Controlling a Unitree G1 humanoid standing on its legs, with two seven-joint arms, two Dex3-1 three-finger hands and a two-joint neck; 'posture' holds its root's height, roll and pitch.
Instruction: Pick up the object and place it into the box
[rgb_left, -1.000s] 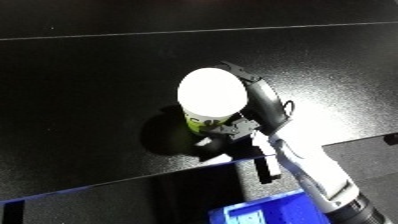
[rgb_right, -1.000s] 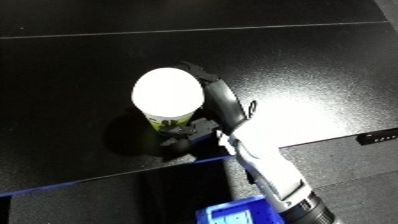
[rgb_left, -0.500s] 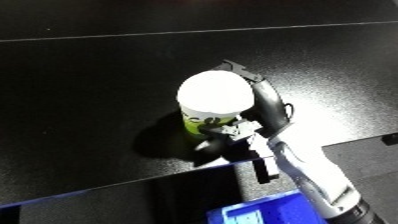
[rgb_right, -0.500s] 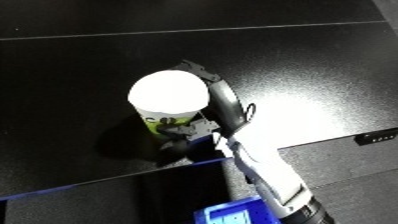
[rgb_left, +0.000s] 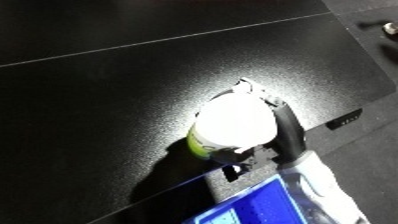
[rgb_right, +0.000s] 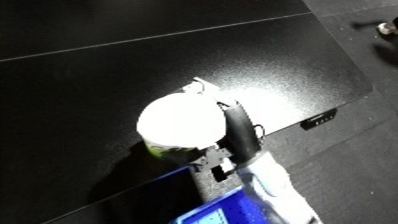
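Right hand (rgb_left: 286, 134) curled round white-lidded tub (rgb_left: 233, 124) near the tabletop's (rgb_left: 107, 90) front edge; probably light, stiff, slick; best gripped round its sides.

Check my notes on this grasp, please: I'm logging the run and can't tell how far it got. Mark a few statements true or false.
1. The right hand is curled round the cup. True.
2. The cup is already inside the bin. False: it is above the black table, with the blue bin at the view's lower edge.
3. The cup's lid is white. True.
4. The left hand is holding the cup too. False: no left hand shows in either view.
5. The cup's side is red. False: yellow-green shows below the lid.
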